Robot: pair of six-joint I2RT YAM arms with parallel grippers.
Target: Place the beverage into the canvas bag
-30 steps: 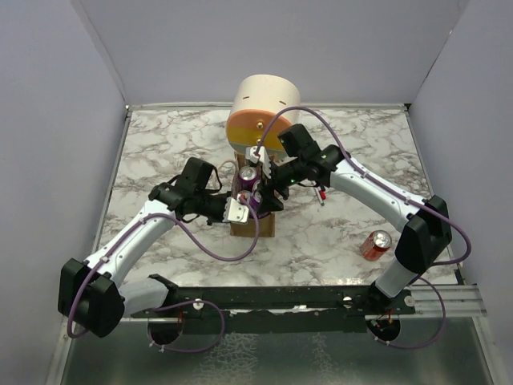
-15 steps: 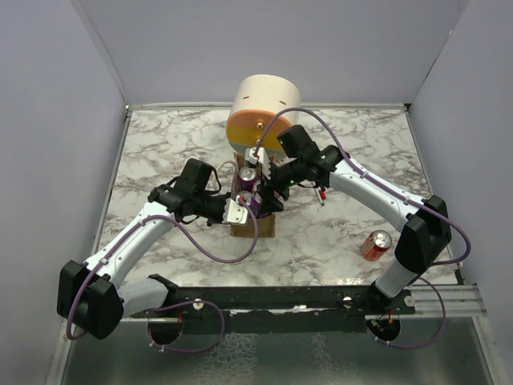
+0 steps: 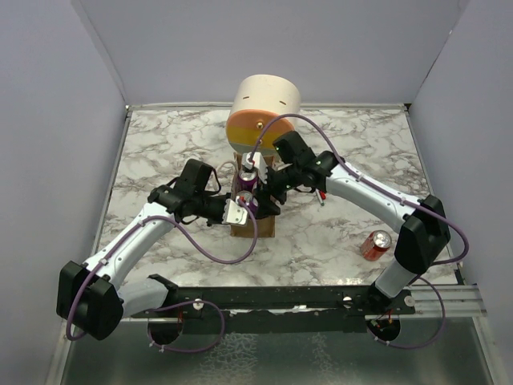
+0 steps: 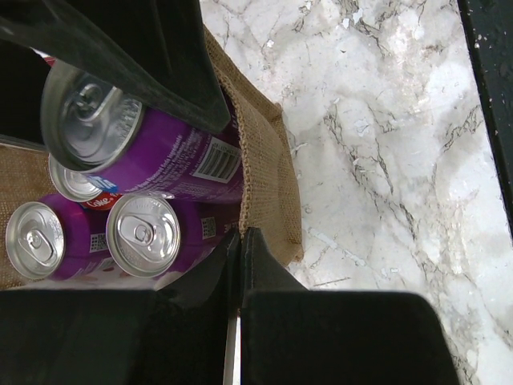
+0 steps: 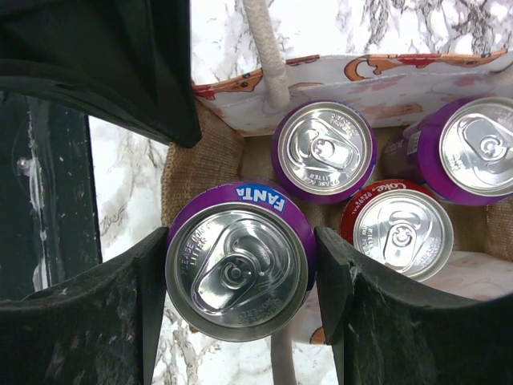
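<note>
The canvas bag (image 3: 255, 227) stands mid-table, tan-brown, with a cream cord handle (image 5: 264, 56). In the right wrist view several cans stand upright inside it: two purple cans (image 5: 325, 152) and a red Coke can (image 5: 397, 233). My right gripper (image 5: 240, 245) is shut on a purple Fanta can (image 5: 236, 277), the beverage, held upright above the bag's left end. From above, that can (image 3: 251, 168) hangs over the bag's near end. My left gripper (image 4: 240, 234) is shut on the bag's burlap rim (image 4: 264, 160), at the bag's left side in the top view (image 3: 236, 212).
A large cream cylinder with an orange front stands just behind the bag. A red can (image 3: 376, 245) lies on the marble table at the right, near the right arm's base. Grey walls close in the table on three sides.
The right arm has moved down a little with the purple can, over the bag. The left gripper has stayed clamped on the rim.
</note>
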